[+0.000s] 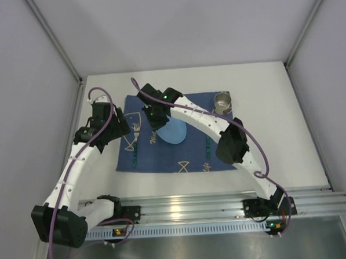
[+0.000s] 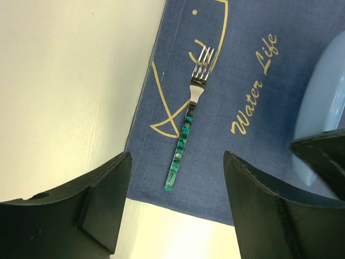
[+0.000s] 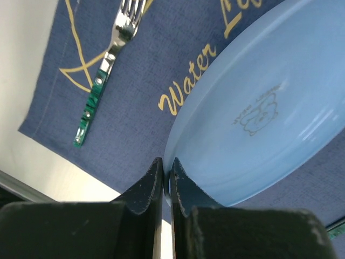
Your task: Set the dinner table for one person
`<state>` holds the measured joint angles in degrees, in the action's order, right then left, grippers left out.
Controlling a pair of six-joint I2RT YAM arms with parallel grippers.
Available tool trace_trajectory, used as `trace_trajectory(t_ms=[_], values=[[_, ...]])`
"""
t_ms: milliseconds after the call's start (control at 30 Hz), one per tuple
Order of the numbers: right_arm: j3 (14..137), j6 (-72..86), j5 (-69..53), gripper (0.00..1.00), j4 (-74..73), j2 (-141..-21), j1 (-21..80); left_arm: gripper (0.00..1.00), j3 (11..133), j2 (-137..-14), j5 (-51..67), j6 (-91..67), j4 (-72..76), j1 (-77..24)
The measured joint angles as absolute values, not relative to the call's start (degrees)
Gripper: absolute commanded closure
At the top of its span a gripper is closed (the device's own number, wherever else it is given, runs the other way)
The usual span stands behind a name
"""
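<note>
Right tool is clamped on the rim of the pale blue plate, fingers pressed together with the rim between them. The plate is held tilted over the dark blue mat, near its middle. The plate face carries a small stamped mark, too small to read. Left tool hangs with its fingers apart and holds nothing, above the fork. The fork lies flat on the left part of the mat, green handle toward the arm bases, tines toward the far edge, long axis near to far. Gold script on the mat reads "Water Life", beside gold line-drawn fish. A metal cup stands upright at the mat's far right corner. A second green-handled utensil lies right of the plate, roughly parallel to the fork. The mat sits on the white tabletop, which fills the floor of the bay, its long axis side to side, with walls along both sides. Bare tabletop shows right of the mat and behind it, and a narrow strip along the near edge.
</note>
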<state>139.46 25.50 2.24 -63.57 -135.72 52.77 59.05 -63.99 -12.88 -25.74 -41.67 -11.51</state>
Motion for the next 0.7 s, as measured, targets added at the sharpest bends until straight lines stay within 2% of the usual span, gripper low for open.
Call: trace_trajectory(t_ms=[433,467,500,533,567,633,700], values=[[134.6,23.6,-1.8,0.98,-65.0,-137.5,54.0,0.25,58.8,-61.6,-13.0,-26.0,-43.3,-11.5],[133.5,23.4,-2.5,0.91,-65.0,-137.2,54.0,0.25,58.8,-61.6,-13.1,-26.0,-43.4,-11.5],[132.6,23.1,-3.1,0.79,-65.1,-136.9,54.0,0.25,58.8,-61.6,-13.1,-26.0,-43.5,-11.5],[131.5,23.1,-3.9,0.47,-65.3,-136.6,54.0,0.25,58.8,-61.6,-13.1,-26.0,-43.5,-11.5],[130.6,23.5,-4.9,0.35,-65.3,-136.4,54.0,0.25,58.8,-61.6,-13.1,-26.0,-43.5,-11.5],[128.9,23.3,-6.6,0.15,-65.7,-136.2,54.0,0.25,58.8,-61.7,-13.1,-25.9,-43.4,-11.5],[127.9,23.1,-7.5,0.13,-66.0,-136.2,54.0,0.25,58.8,-61.8,-13.2,-25.8,-43.3,-11.5]])
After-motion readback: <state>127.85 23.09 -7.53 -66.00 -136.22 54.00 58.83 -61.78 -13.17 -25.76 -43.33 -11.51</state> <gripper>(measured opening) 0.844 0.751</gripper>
